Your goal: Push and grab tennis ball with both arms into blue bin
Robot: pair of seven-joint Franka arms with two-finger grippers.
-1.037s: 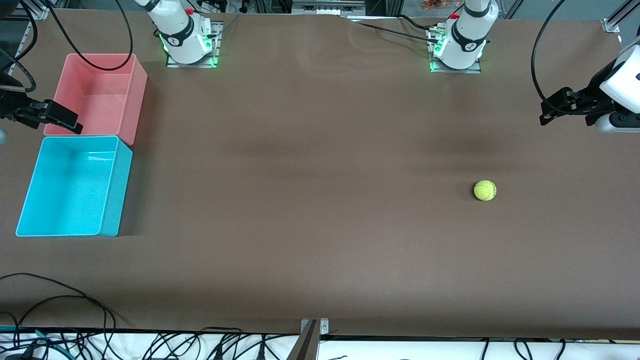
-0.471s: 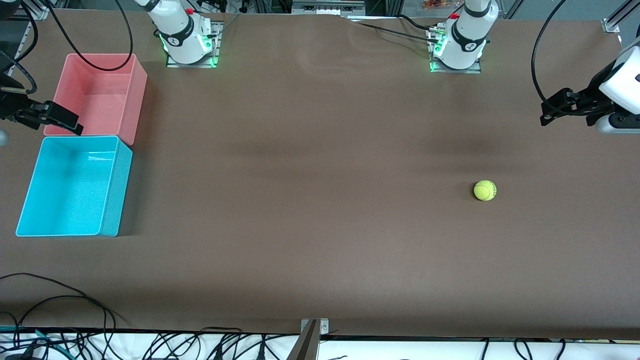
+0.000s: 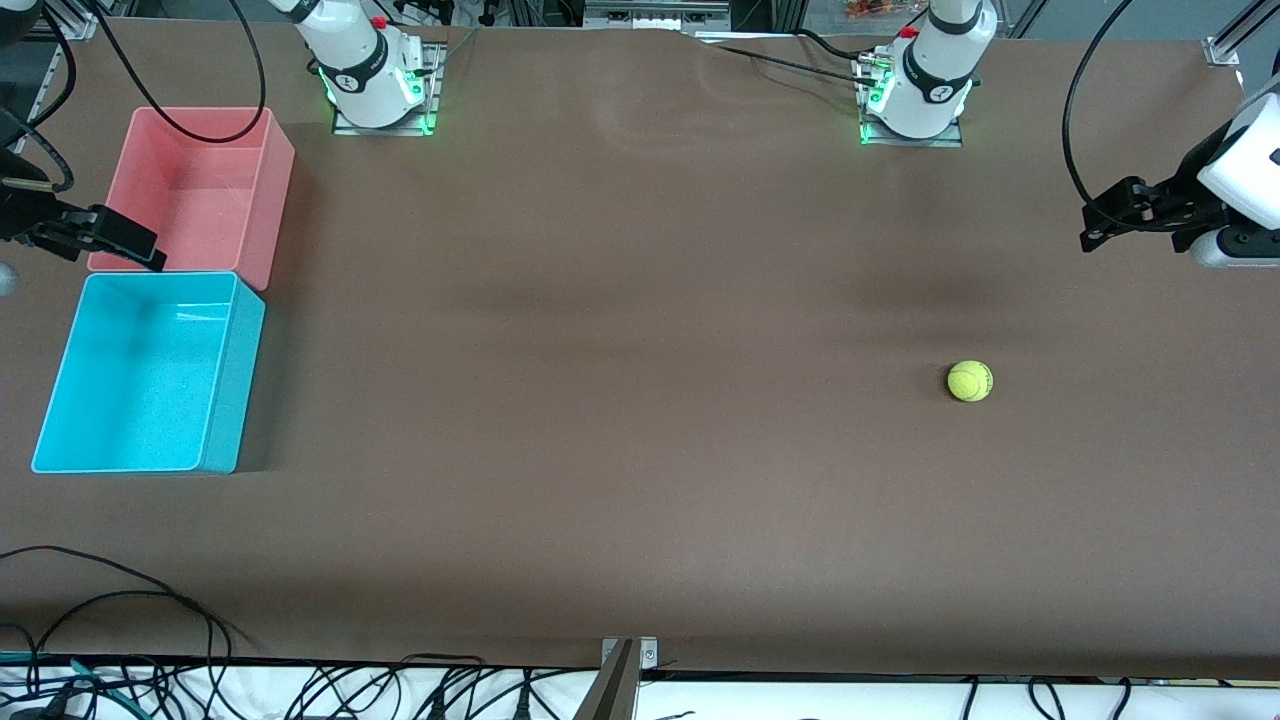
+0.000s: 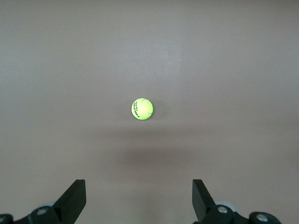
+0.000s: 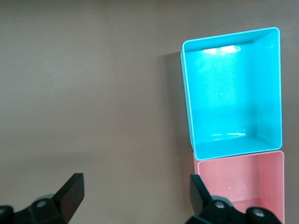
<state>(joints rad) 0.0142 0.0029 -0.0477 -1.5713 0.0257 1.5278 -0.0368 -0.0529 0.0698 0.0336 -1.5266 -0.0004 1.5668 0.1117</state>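
Tennis ball [image 3: 969,381] lay on the bench [image 3: 640,400], at four o'clock. Left gripper [image 4: 138,200] hung above the bench, jaws wide. Right gripper [image 5: 135,198], jaws wide, waited over the bench right of the pink bin [image 3: 195,190], beside the blue bin [image 3: 150,372] at nine o'clock.

tennis ball [image 3: 969,381] well apart from blue bin [image 3: 60,378]

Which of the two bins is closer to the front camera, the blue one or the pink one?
The blue bin. It sits lower in the front view, directly beside the pink bin, which lies nearer the robots' bases.
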